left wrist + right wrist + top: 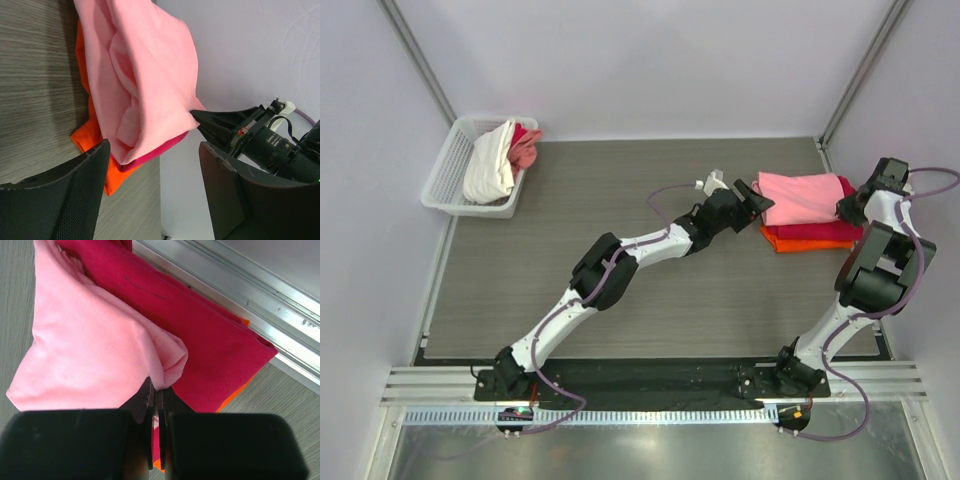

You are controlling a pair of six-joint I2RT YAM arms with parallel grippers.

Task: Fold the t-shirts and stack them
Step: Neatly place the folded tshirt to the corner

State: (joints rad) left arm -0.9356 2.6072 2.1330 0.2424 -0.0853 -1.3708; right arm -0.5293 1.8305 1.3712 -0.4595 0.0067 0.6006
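A basket [448, 172] sits at the table's [620, 290] far left corner. It holds a crumpled white shirt [490, 165] and a red cloth [526, 146]. The red cloth is half buried, so I cannot tell what it is.

The left gripper [757, 203] reaches across to the left edge of the shirt stack at the far right of the table. In the left wrist view its fingers [75, 190] are spread wide and grip nothing. Whether they touch the cloth cannot be made out.

The pink shirt [800, 193] lies folded on top of the stack. It covers most of the magenta shirt [200, 335], which shows only as a strip along the near side and at the right end. The orange shirt [815, 240] is at the bottom, with just its near edge and a corner showing. From the left wrist, the pink shirt's layers gape open like a pocket.

The right gripper [156, 390] is pressed together on the pink shirt's right edge, pinching a bunched fold. In the top view its fingers can be seen at that edge. The magenta shirt's far edge lies close to the metal rail [280, 305] along the table's side.
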